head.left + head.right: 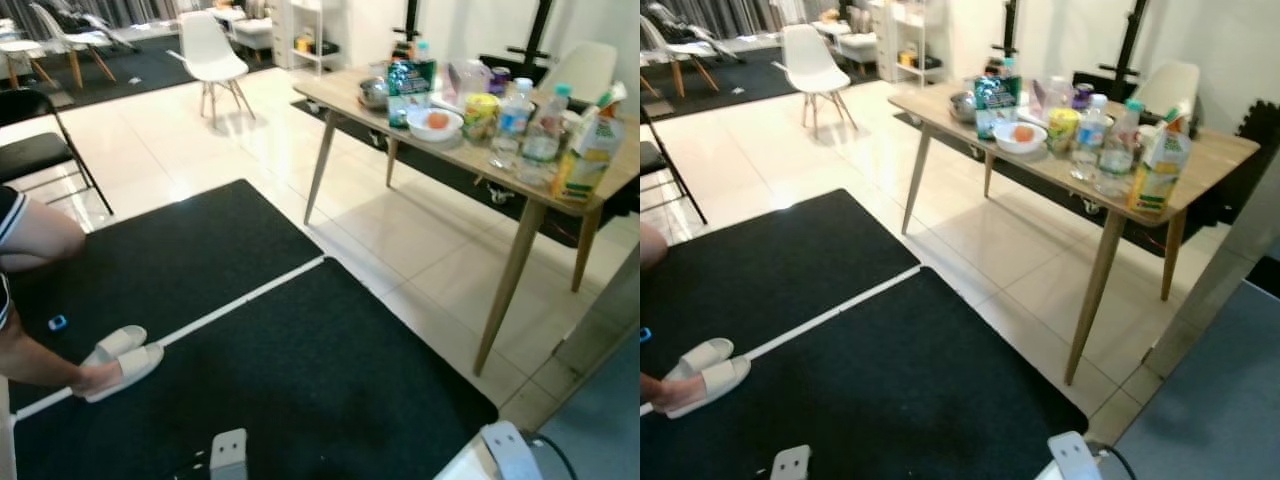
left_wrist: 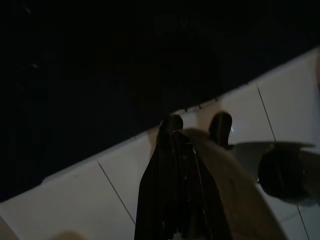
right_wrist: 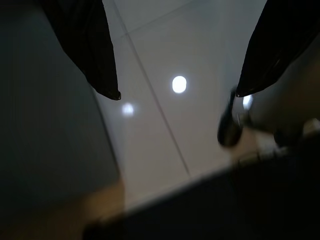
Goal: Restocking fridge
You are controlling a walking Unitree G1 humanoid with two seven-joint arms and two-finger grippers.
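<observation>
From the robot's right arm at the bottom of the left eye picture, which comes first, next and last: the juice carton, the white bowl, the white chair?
Measured from the right arm, low in the left eye view:
1. Juice carton, on the table's near right end.
2. White bowl, further along the table, holding something orange.
3. White chair, across the room on the tiled floor, far left.

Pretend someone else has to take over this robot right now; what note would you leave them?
Left gripper: hangs idle over the floor, nothing held.
Right gripper: open, empty, over floor tiles.
Groceries sit on the table ahead to the right: bowl, bottles, carton, bag.
A person's feet in slippers rest on the black mat to the left.
Done: nothing picked up. Left: walk to the table, grab items, load the fridge.
</observation>
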